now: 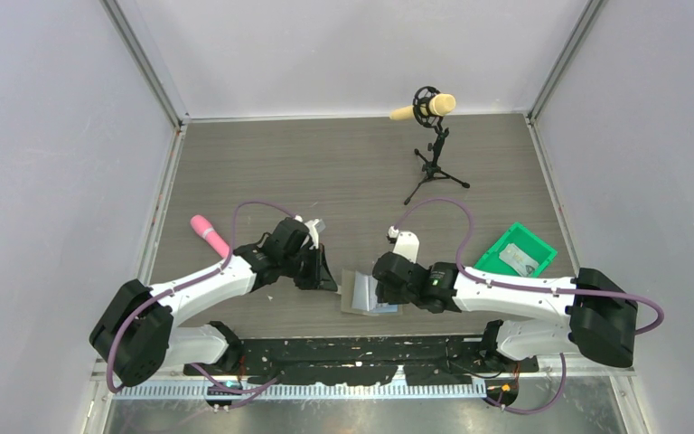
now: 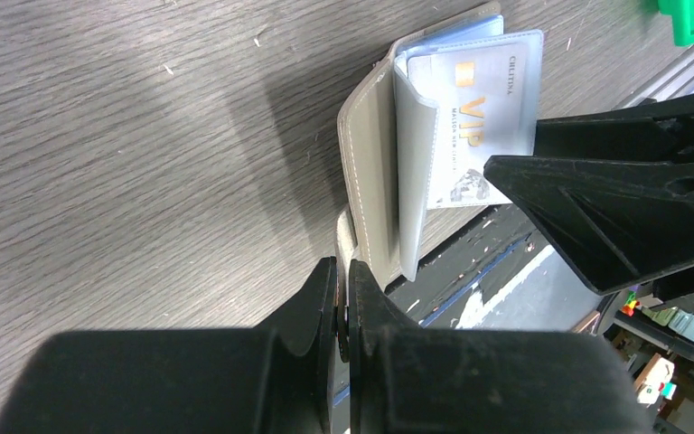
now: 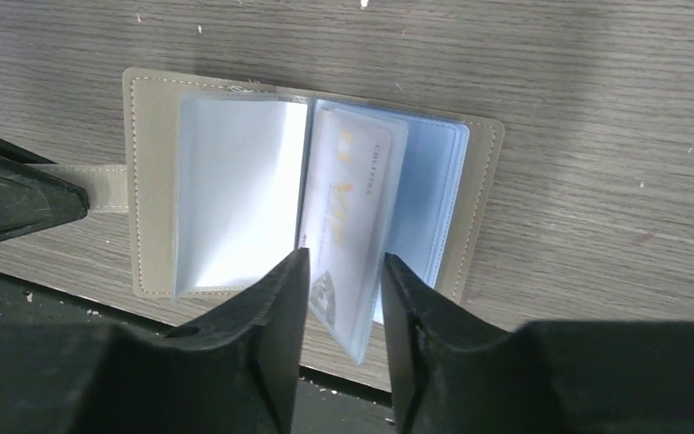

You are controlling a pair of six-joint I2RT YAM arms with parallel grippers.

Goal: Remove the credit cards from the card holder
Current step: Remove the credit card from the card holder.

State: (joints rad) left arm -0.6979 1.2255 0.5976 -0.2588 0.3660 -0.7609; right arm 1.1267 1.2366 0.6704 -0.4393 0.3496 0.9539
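The card holder (image 1: 359,294) lies open near the table's front edge, grey-olive cover (image 3: 149,181) down and clear pockets up. My left gripper (image 2: 343,267) is shut on the card holder's strap (image 3: 99,185) at its left side. One clear pocket leaf stands up with a pale credit card (image 3: 348,194) marked VIP inside it, and the same credit card (image 2: 479,99) shows in the left wrist view. My right gripper (image 3: 343,262) is open, its fingers on either side of that leaf's lower edge with a small gap on each side. In the top view the right gripper (image 1: 381,289) covers the holder's right half.
A green bin (image 1: 515,253) stands to the right with a pale flat card (image 1: 517,260) in it. A microphone on a small tripod (image 1: 434,136) stands at the back. A pink object (image 1: 210,233) lies at the left. The black base plate (image 1: 361,353) borders the table's front edge.
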